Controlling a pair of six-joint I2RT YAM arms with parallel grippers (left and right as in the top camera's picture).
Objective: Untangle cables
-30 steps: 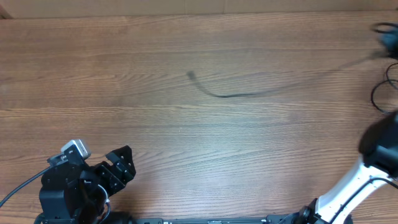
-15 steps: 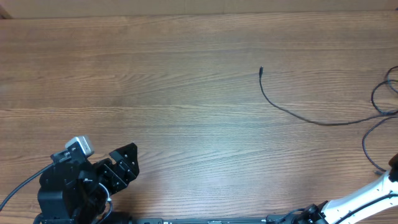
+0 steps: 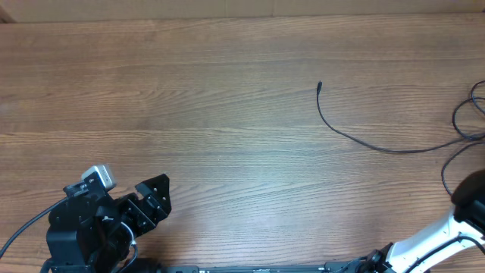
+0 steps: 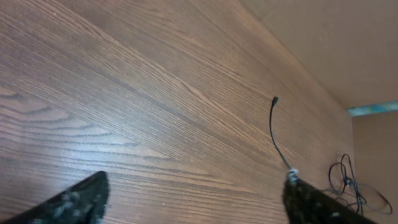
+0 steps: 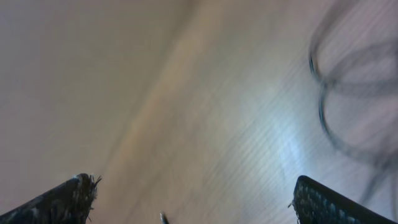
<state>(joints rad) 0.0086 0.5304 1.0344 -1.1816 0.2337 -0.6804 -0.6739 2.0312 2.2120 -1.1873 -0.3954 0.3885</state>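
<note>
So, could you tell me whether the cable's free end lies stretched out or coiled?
Stretched out: the cable runs in one open curve from its plug tip across the table, looping only near the right edge.

Wooden table (image 3: 189,114) — thin black cables (image 3: 394,151) lie right, apparently looped at the edge.

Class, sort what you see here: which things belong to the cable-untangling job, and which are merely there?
Belongs to the job:
- stretched-out cable
- looped cables at the right edge

Merely there:
- wooden table
- thick wire fixed to the left arm
</note>
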